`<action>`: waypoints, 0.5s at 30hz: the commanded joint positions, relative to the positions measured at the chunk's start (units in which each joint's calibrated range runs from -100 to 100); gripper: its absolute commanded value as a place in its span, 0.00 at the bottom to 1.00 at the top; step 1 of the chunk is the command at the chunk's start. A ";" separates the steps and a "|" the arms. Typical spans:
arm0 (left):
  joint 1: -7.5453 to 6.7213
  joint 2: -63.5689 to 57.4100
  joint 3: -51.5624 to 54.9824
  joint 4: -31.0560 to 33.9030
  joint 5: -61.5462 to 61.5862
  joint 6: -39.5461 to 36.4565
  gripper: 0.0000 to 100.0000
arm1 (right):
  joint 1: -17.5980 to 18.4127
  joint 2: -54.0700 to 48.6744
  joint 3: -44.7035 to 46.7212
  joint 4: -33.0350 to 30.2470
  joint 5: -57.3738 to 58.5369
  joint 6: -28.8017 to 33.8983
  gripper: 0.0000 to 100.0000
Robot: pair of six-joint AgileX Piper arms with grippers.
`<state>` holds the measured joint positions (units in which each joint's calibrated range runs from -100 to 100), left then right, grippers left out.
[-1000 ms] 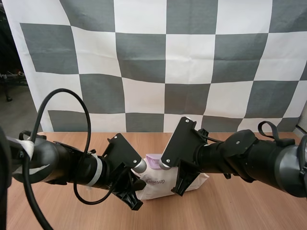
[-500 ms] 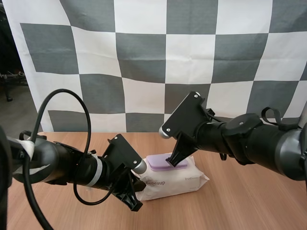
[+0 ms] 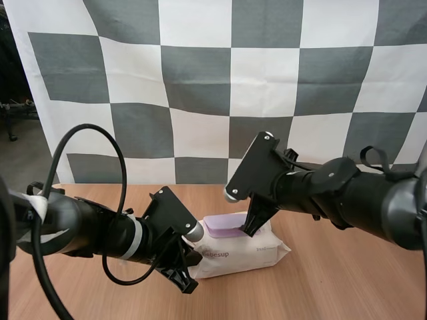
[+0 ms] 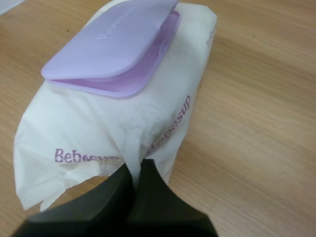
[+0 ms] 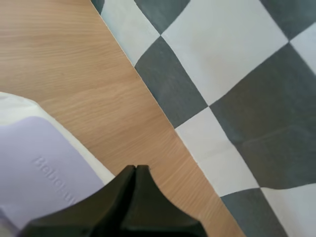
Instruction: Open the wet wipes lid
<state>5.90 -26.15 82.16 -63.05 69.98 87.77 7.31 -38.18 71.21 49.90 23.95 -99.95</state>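
The pack of wet wipes (image 3: 248,251) lies on the bench (image 3: 333,287) between the two arms, a soft white pack with purple "Bebesup" lettering along its side. Its lilac lid (image 3: 220,224) sits on the upper face. In the left wrist view the lid (image 4: 111,44) stands slightly ajar: the flap is lifted a little off its base along the edge nearest the left pincer, with a thin gap showing beneath it, while the far edge of the flap lies down on the base.

The left pincer (image 4: 136,167) is closed on the pack (image 4: 163,113) at its near end. The two black fingers press together with a fold of the white wrapper caught between their tips, and the wrapper puckers in creases that run up from that spot. The lid lies beyond the tips, apart from them. In the high view the left pincer (image 3: 194,256) sits low over the bench at the pack's end that faces the left arm.

The right pincer (image 3: 248,231) comes down from above at the lid's other end, the one toward the right arm. In the right wrist view its fingers lie together as one dark wedge (image 5: 136,169) with nothing between them. The lid (image 5: 34,168), with embossed letters on it, is just beside the tips, and a strip of the white pack (image 5: 15,106) shows past it. Whether the tips touch the lid I cannot tell. Bare bench (image 5: 74,59) stretches ahead of this pincer.
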 commanded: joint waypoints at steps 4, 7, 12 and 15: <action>0.04 -0.04 -0.01 -0.46 -1.05 0.01 0.00 | 0.04 -7.17 0.16 -28.83 33.11 18.60 0.00; 0.04 -0.04 -0.01 -0.74 -1.05 0.01 0.00 | 0.04 -8.21 0.48 -31.05 37.57 22.56 0.00; 0.04 -0.04 -0.01 -0.74 -1.05 0.01 0.00 | 0.04 -8.06 5.65 -30.57 37.90 21.18 0.00; 0.04 -0.04 -0.01 -0.74 -1.05 0.01 0.00 | 0.04 -8.06 10.14 -30.47 29.26 20.15 0.00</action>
<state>5.90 -26.15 82.16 -63.70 68.88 87.77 7.31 -46.26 77.32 26.07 59.28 -82.52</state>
